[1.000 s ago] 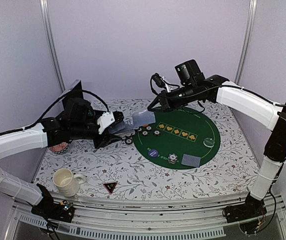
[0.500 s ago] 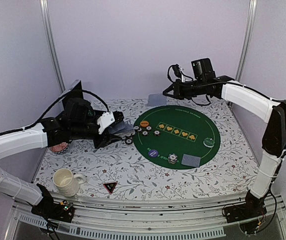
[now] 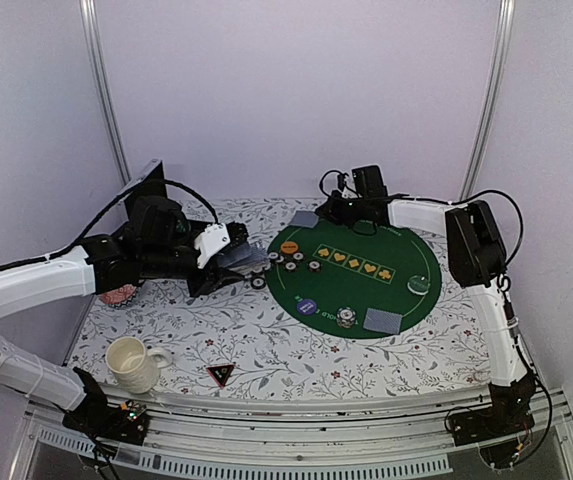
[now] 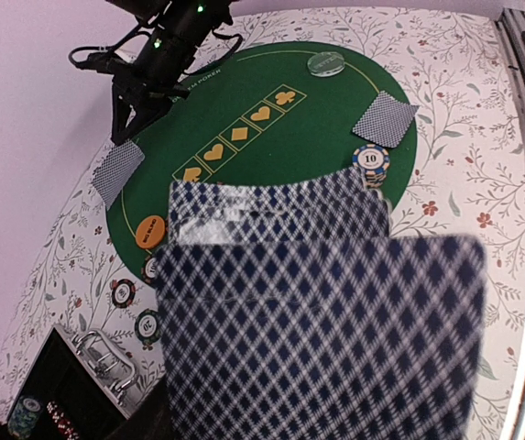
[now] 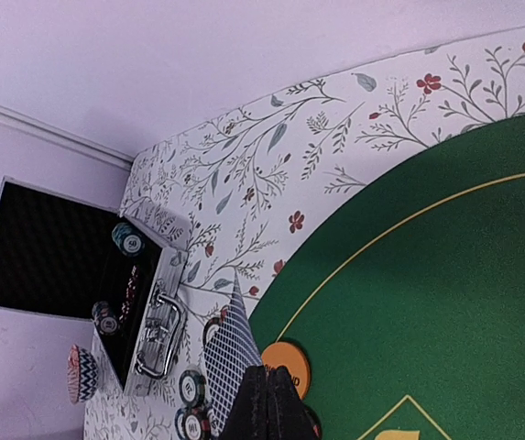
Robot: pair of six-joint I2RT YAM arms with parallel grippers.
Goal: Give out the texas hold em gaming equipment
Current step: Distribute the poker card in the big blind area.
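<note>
**Top view.** Left gripper (image 3: 232,253) is clamped on the fanned cards (image 3: 248,258), held well above the floral table (image 3: 296,365), just left of the green mat (image 3: 361,295).
- Right gripper (image 3: 325,213) is at the mat's far-left rim, with a single card (image 3: 304,219) at its tips.
- Loose chips (image 3: 288,264) are clustered at the mat's left edge, some of them off it. The orange button (image 3: 289,246) is beside them.
- Blue button (image 3: 308,307), chip stack (image 3: 346,318) and a face-down card (image 3: 383,321) lie along the mat's near edge. A pale green disc (image 3: 419,284) is on its right side.
- Black triangular marker (image 3: 220,374) and cream mug (image 3: 129,362) are near the table's front edge. Pink dish (image 3: 119,295) is partly under the left arm.

**Left wrist.** Fanned cards (image 4: 326,321) fill the lower frame, blue diamond backs up. The fingers are hidden behind them.
- Beyond, the right gripper (image 4: 123,121) points down at the single card (image 4: 117,171) on the mat's rim.
- Also visible are the orange button (image 4: 150,230), the chip stack (image 4: 370,163) marked 10, the face-down card (image 4: 385,119) and the disc (image 4: 325,63).

**Right wrist.** Fingers (image 5: 280,412) are pressed together at the bottom edge.
- Single card (image 5: 228,353) stands tilted just left of them. It looks pinched by a lower corner, but the contact is cut off by the frame, so this is not certain.
- Orange button (image 5: 285,364) lies on the mat just past the tips.
- An open case (image 5: 47,247) sits on the table at left, with chips inside.
</note>
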